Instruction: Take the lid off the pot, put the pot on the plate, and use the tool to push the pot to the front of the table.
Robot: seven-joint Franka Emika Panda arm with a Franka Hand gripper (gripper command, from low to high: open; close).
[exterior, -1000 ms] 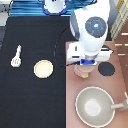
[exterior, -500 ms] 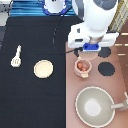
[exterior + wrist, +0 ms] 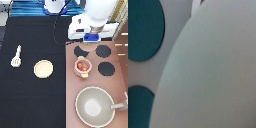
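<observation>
**While the pot stands open, the gripper hangs over the stove**

Where the exterior view's bottom begins, a grey sink is set in the counter. Above it the pot (image 3: 82,66) stands uncovered on the stove, its reddish inside showing. The plate (image 3: 43,68) lies apart at its left on the black worktop (image 3: 35,105), the tool (image 3: 16,56) farther left. The gripper (image 3: 94,39) is nearer the top, beyond the burners (image 3: 103,51), well apart from the pot. Its jaws are closed on something.

Uncovered pink pot (image 3: 82,66) on stove, gripper (image 3: 93,37) above, plate (image 3: 43,69) and tool (image 3: 16,56) on table (image 3: 35,35)
</observation>
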